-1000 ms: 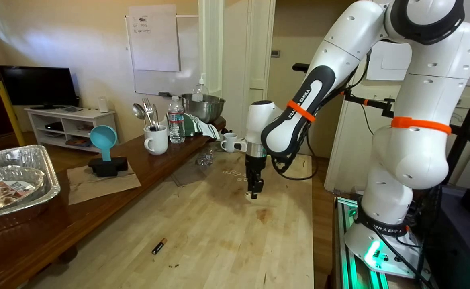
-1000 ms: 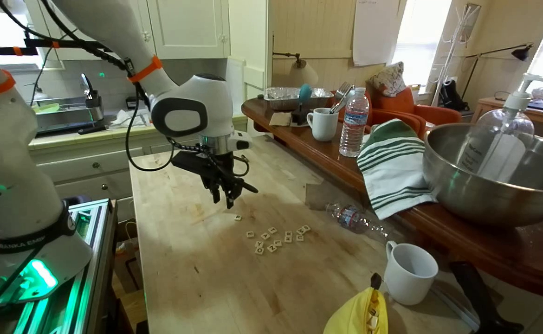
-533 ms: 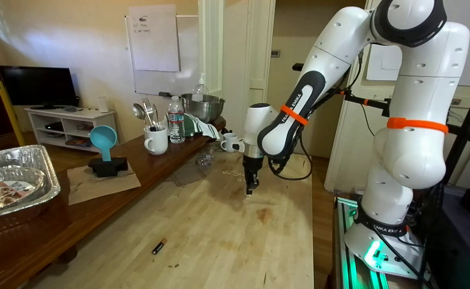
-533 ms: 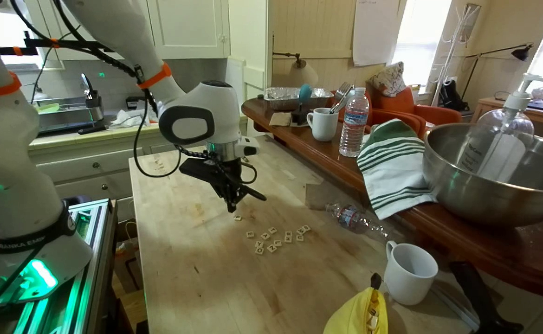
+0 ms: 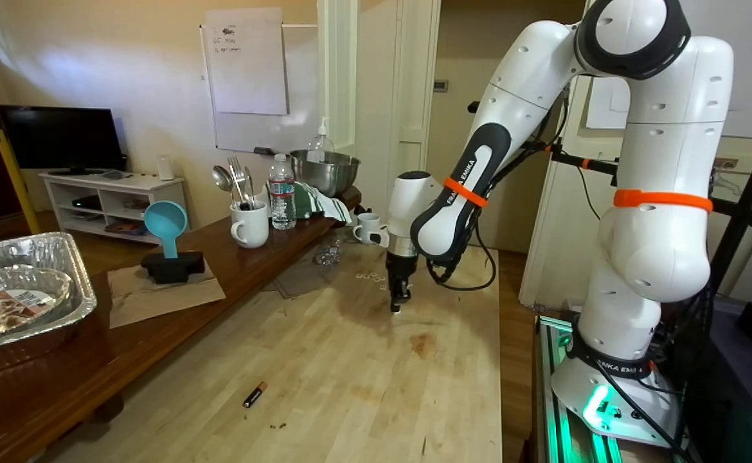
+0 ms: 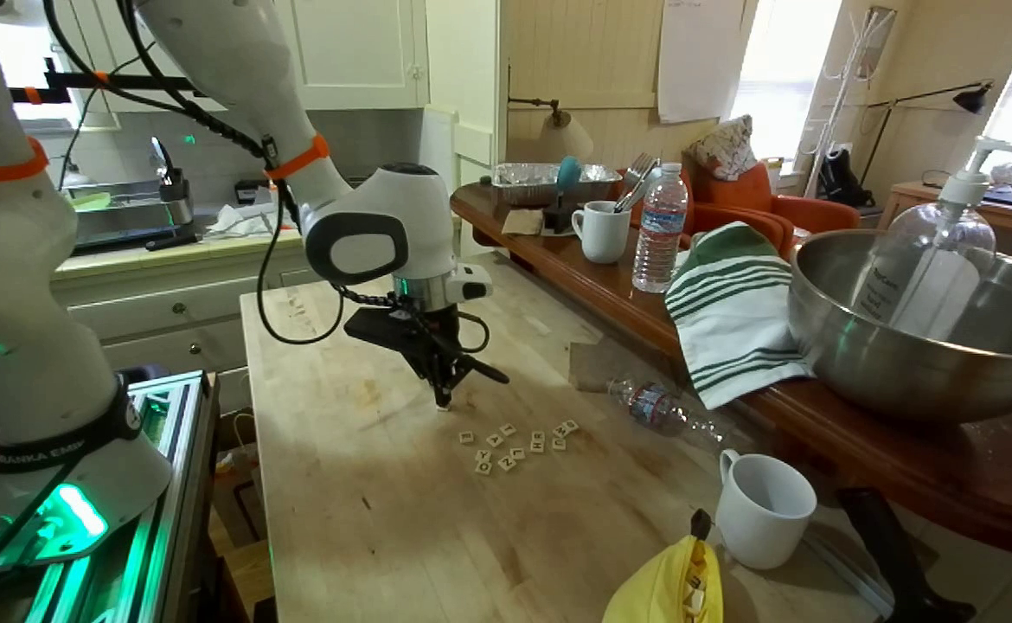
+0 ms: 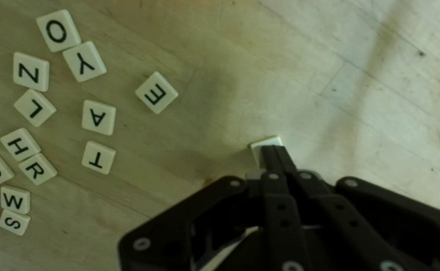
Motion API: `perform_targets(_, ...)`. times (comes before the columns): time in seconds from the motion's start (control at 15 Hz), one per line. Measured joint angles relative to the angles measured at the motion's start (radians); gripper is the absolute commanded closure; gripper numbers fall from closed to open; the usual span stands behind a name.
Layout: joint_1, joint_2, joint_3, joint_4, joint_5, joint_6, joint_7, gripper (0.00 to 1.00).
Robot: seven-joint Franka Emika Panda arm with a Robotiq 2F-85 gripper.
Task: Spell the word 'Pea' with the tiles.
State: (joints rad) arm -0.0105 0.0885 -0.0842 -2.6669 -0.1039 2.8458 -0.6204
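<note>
Tile [image 7: 264,142] is lying on the wooden table [image 7: 336,94], probably light, stiff and slippery, calling for a hold on opposite edges. Its visible edge is running aslant, but the fingertips [image 7: 268,155] are hiding any letter, so heading and long axis are escaping me. Over it the gripper [image 7: 275,148] is standing fingers together, clasping nothing, with the E tile [image 7: 156,93] lying apart.

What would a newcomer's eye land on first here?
Probably the big white arm, towering on the right side of an exterior view. In the wrist view, the black-lettered tiles scattered across the left would likely stand out next, along with the closed gripper partly hiding a tile right of centre. Then perhaps the yellow pouch at the bottom edge of an exterior view.
</note>
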Motion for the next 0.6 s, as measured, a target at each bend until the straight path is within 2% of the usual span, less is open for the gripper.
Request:
perform_targets(0.33, -0.006, 0.012, 0.008, 0.014, -0.022, 0.001, 0.067, 1.00)
perform_targets(0.6, -0.006, 0.018, 0.024, 0.018, -0.021, 0.014, 0.167, 1.00)
